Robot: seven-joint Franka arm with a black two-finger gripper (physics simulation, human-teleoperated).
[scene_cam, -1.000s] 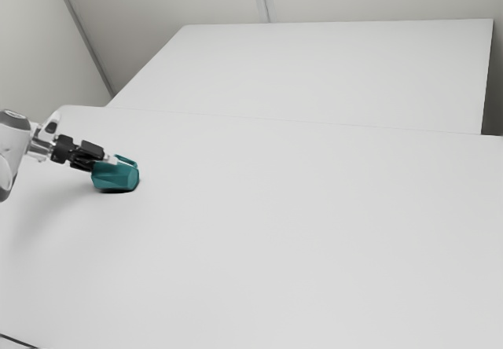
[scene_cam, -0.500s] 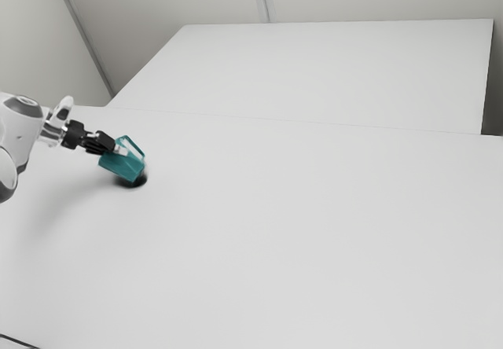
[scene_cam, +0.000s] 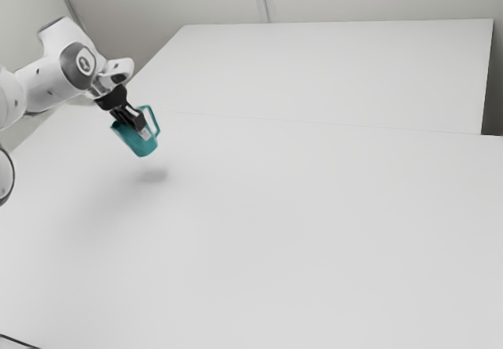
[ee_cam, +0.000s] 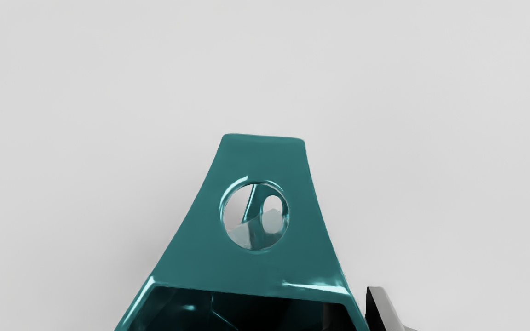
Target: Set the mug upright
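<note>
my pincer [scene_cam: 144,131] grips the mug [scene_cam: 137,142], tilted above the bench [scene_cam: 275,223]; i'd level its base, lower gently, and release only once it sits flat

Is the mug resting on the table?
No, the mug hangs in the air, its shadow lying apart from it on the table.

White arm [scene_cam: 47,78], grey joint cap [scene_cam: 71,67] (pale round emblem [scene_cam: 85,62] on it), black gripper [scene_cam: 145,133].
</note>
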